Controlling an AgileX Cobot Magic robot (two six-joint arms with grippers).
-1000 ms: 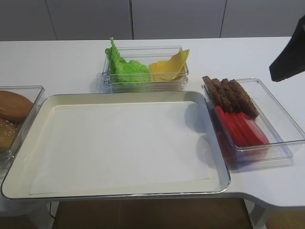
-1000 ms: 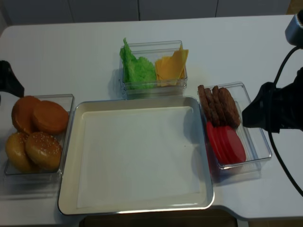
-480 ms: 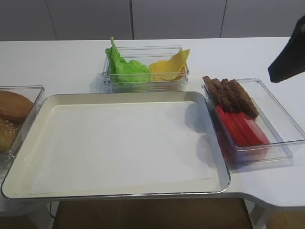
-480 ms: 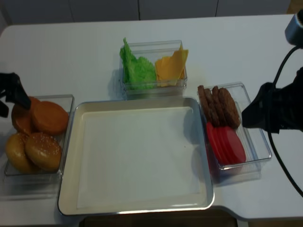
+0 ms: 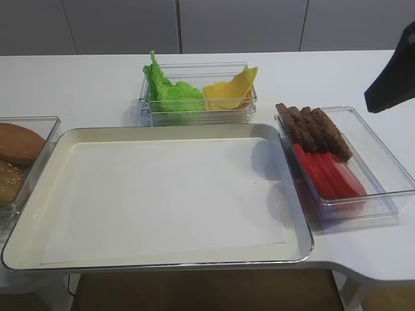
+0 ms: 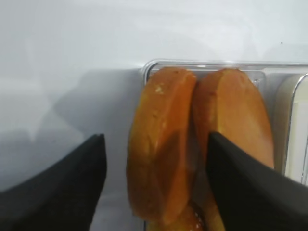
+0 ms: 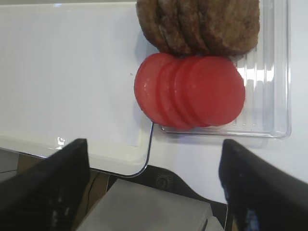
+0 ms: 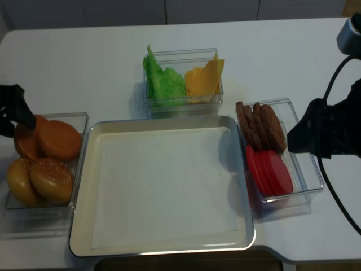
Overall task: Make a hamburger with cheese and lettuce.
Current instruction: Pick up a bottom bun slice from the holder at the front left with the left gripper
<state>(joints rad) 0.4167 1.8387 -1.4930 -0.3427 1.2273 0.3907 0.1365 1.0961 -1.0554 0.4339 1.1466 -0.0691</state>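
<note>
My left gripper (image 8: 15, 119) is down in the bun container, open. Its black fingers (image 6: 72, 192) stand on either side of a brown bun half (image 6: 159, 154) that is up on edge, with a small gap on each side. No assembled hamburger is in view. The green ruffled lettuce (image 8: 163, 83) and the yellow cheese (image 8: 203, 80) share a clear box behind the tray. My right gripper (image 7: 154, 192) hangs open and empty above the near end of the tomato box, seen at the right edge (image 8: 299, 135).
A large metal tray (image 8: 84, 186) lined with white paper lies in the middle, bare. A clear container (image 8: 79, 117) on the left holds several buns. On the right, a clear box holds brown patties (image 8: 259, 127) and red tomato slices (image 8: 271, 172). The table's front edge is close.
My left gripper has come down and in over the back-left bun, and its jaws have narrowed around it. The right gripper has hardly moved.
</note>
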